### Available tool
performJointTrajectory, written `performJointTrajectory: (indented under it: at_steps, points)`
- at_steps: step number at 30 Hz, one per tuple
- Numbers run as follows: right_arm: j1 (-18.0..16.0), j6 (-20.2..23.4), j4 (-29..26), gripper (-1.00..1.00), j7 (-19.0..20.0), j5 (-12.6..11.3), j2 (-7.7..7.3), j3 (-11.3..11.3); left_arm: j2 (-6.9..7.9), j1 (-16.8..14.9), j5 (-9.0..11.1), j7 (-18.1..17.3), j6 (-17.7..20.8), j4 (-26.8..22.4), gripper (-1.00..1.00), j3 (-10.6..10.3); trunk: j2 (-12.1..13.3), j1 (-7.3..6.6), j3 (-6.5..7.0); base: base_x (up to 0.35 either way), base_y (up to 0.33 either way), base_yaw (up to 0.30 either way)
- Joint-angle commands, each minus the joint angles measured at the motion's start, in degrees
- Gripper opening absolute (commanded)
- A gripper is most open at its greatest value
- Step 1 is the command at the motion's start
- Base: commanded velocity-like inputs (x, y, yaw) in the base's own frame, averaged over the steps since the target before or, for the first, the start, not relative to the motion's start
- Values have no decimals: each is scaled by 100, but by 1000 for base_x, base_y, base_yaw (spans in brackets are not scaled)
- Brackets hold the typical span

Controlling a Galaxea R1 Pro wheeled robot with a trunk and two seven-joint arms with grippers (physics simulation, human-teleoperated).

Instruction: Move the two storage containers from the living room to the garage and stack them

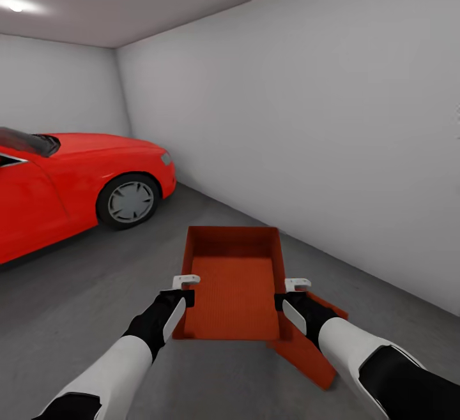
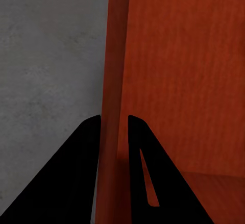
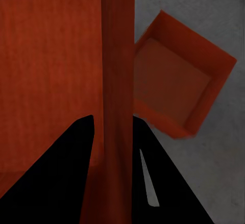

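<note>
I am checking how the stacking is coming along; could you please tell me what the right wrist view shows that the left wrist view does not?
Right wrist view: the second container lies on the concrete floor below and beside the carried one, turned at an angle to it.

Left wrist view: bare floor on the outer side of the held wall, with no other bin.

Both: each pincer, right and left, straddles a side wall of the carried container, one dark finger inside and one outside, with the orange-red interior alongside.

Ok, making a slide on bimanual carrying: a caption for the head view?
Both grippers, left and right, hold one storage container above another on the garage floor.
</note>
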Motion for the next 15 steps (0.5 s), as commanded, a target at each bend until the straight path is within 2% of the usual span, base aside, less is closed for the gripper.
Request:
performJointTrajectory:
  at_steps: [1, 15]
  points:
    - [-11, 41, -15, -100, -200, 156, -58, -203, 10, 0, -98, 71, 69, -8, -100, 21, -13, 7, -12, 316, 0, -217]
    - [-11, 41, -16, -100, -200, 156, -58, -203, 10, 0, -100, 71, 72, -6, -100, 22, -13, 7, -12, 316, 0, -241]
